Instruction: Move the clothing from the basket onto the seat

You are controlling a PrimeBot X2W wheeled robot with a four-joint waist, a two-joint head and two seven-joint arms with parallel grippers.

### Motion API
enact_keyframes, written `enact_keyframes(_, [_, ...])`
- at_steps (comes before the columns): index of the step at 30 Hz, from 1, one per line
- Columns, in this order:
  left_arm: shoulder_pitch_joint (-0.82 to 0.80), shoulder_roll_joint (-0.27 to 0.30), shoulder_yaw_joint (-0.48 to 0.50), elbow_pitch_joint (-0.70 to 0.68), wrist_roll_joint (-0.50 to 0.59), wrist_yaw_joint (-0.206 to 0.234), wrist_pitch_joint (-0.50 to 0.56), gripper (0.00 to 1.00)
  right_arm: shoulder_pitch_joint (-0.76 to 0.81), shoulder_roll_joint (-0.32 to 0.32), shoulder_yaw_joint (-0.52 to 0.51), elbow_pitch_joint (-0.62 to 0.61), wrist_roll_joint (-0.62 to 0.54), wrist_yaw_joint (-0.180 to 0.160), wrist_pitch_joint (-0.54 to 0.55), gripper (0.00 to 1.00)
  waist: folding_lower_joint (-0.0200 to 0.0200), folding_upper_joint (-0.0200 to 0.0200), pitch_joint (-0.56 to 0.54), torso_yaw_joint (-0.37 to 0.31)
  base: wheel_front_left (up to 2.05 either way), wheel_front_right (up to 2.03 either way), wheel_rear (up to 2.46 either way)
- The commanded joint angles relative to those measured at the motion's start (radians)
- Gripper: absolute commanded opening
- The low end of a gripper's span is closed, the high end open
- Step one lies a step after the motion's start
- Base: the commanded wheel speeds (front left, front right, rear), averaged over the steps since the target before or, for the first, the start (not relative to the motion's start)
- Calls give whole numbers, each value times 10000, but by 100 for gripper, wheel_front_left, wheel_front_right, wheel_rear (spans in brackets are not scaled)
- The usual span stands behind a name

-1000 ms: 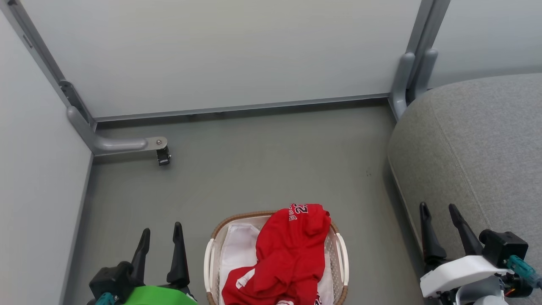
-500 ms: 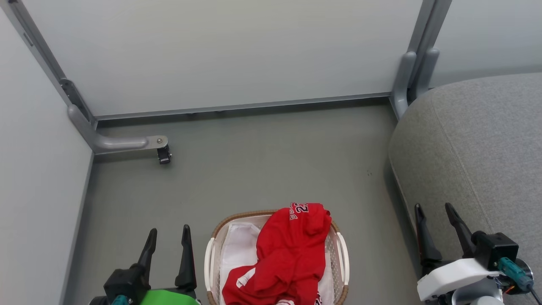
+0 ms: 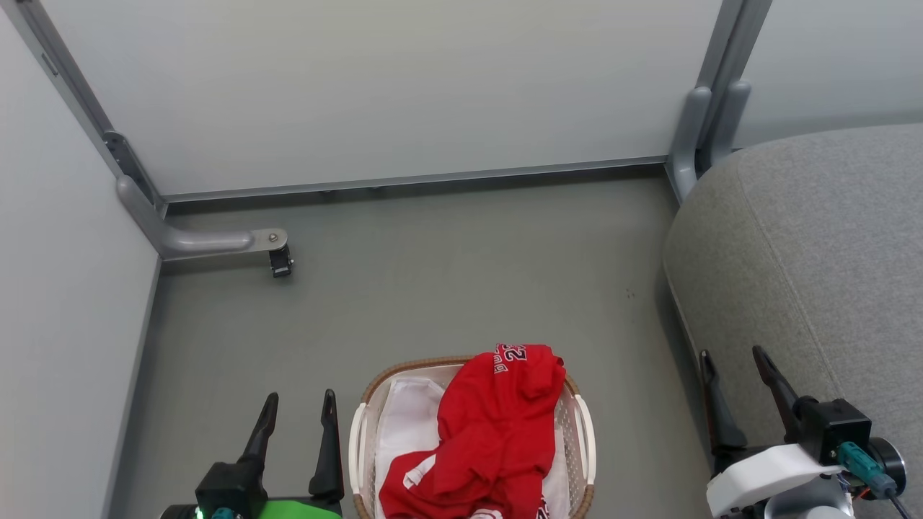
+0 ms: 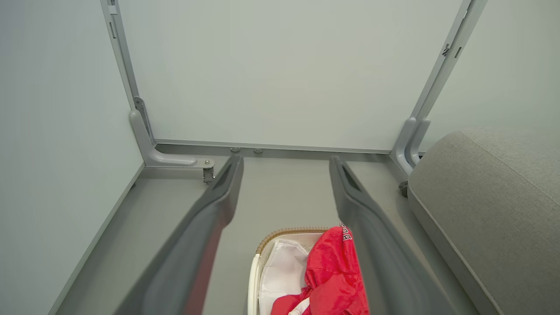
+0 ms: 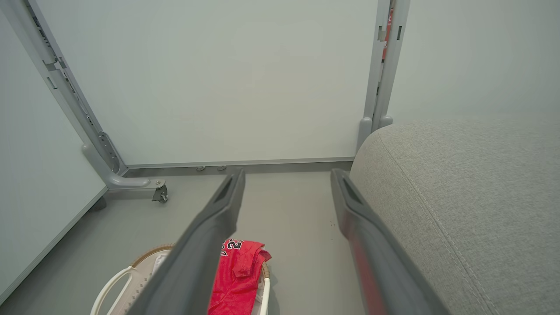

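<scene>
Red clothing [image 3: 497, 425] lies lengthwise in basket [image 3: 393, 373], lettering [image 3: 510, 357] farthest

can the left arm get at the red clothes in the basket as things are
Probably yes: the open, empty left pincer hangs beside the oval cream-white plastic basket, and the red fabric sports clothing is heaped uncovered at its rim, nothing between them.

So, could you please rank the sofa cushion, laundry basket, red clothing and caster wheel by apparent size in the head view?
1. Grey fabric sofa cushion
2. Oval cream plastic laundry basket
3. Red fabric clothing; close, both cropped, unsure
4. Small black caster wheel
</scene>
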Motion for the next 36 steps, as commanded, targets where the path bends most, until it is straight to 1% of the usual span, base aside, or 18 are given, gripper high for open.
enact_keyframes(1, [129, 62, -15, -3, 9, 21, -4, 100, 88, -60, 1, 24, 21, -3, -46, 100, -1, 0, 0, 0, 0, 0, 0])
enact_keyframes(16, [60, 62, -47, 73, 8, -47, -4, 100, 36, -60, 25, 37, 129, -3, -46, 100, -1, 0, 74, -21, 0, 0, 0])
enact_keyframes(22, [-315, 61, -163, 134, 413, -227, -4, 100, -151, -58, -36, -122, 40, -3, -46, 100, -1, 0, 343, -28, 0, 0, 0])
enact_keyframes(30, [-1430, 58, -494, 374, 1139, -618, -4, 100, -515, -58, -89, -471, -24, -3, -35, 100, -1, 0, 1183, -88, 0, 0, 0])
enact_keyframes(36, [-2967, 58, -961, 1171, 1610, -892, 0, 100, -1070, -57, -259, -829, -57, -3, -35, 100, -1, 0, 2456, -228, 0, 0, 0])
